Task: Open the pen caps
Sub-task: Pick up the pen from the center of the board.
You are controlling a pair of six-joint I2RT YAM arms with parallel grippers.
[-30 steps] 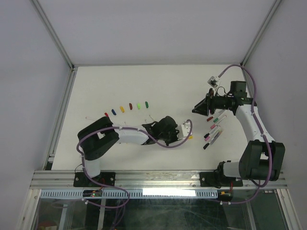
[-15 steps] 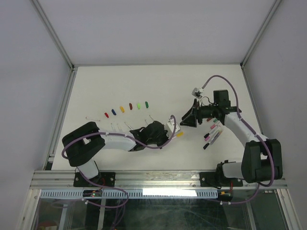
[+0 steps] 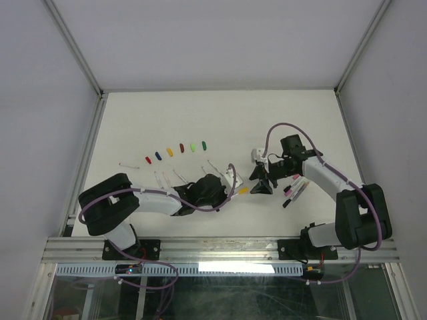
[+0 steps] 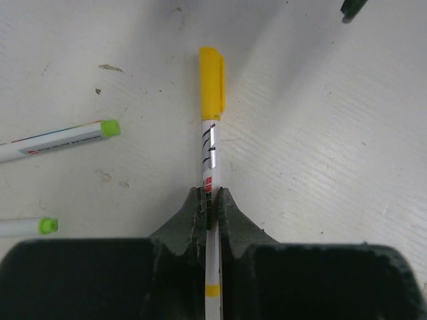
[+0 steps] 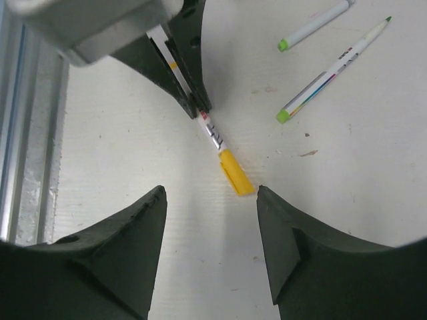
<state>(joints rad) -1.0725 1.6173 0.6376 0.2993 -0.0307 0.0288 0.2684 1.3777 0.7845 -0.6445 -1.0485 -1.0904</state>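
Currently the yellow bullet-shaped plastic cap (image 4: 212, 83) sits on the end of a slim white pen barrel (image 4: 210, 150), low over the white worktop (image 4: 333, 133) near its centre. The left tool (image 4: 212, 197) is clamped on the barrel, its arm stretched low to the right. The right tool (image 5: 210, 195) faces the cap, jaws parted, holding nothing. Since a second ago the right arm swung in from the pile of capped pens (image 3: 295, 187) and its jaws widened; the left arm drew back.

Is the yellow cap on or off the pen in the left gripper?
On: the yellow cap covers the end of the pen clamped in the left gripper, with no tip showing.
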